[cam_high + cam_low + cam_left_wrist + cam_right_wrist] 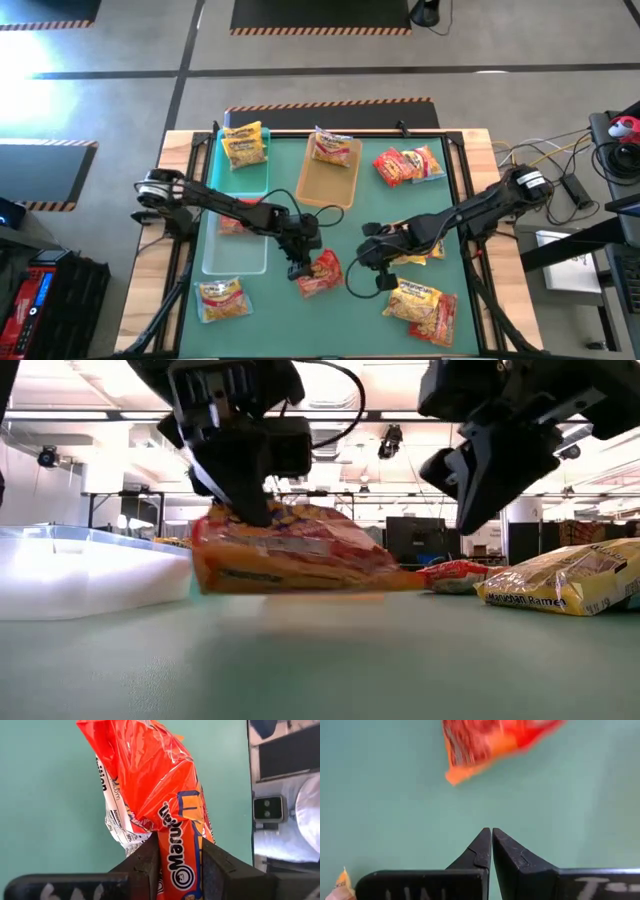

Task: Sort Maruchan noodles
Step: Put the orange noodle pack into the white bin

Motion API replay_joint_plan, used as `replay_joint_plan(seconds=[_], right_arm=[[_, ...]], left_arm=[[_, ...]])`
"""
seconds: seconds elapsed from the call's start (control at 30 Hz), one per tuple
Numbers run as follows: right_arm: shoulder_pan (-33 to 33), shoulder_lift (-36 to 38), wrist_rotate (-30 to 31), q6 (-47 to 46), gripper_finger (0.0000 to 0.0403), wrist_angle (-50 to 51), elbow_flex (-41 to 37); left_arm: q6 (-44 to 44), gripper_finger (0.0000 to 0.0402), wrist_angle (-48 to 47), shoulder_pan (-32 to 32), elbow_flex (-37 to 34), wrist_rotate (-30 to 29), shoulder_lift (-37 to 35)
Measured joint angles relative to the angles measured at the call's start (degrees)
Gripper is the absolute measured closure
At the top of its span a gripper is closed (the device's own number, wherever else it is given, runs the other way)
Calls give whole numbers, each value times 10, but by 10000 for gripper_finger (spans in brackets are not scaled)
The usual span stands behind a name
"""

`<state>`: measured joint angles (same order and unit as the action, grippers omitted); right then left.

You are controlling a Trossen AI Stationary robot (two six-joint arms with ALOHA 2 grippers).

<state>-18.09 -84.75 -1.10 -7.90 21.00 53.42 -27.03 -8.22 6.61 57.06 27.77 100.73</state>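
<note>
While its two dark fingers pinch the crinkly orange-and-red plastic noodle packet (165,815) by one glossy edge, the left gripper (299,268) sits low over the smooth green table mat (340,230), near the front middle. That packet (300,555) looks just clear of the mat. Just beside it, the right gripper (381,275) hovers with its wedge-shaped fingers (502,851) pressed together, holding nothing, above the bare mat.

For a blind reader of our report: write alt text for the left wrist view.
The left gripper is shut on an orange-and-red Maruchan noodle packet, its two dark fingers pinching the packet's edge above the green table mat. Past the mat's edge, grey floor and equipment show.
</note>
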Motion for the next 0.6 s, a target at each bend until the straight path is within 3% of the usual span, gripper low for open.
replay_joint_plan(seconds=[0.2,0.6], right_arm=[[-5,-5,1,-28,394,-8,-16],[-15,-10,36,-74,394,-35,-39]], left_arm=[[45,324,-83,0,0,-5,-62],[117,324,-397,-8,0,-145,-239]])
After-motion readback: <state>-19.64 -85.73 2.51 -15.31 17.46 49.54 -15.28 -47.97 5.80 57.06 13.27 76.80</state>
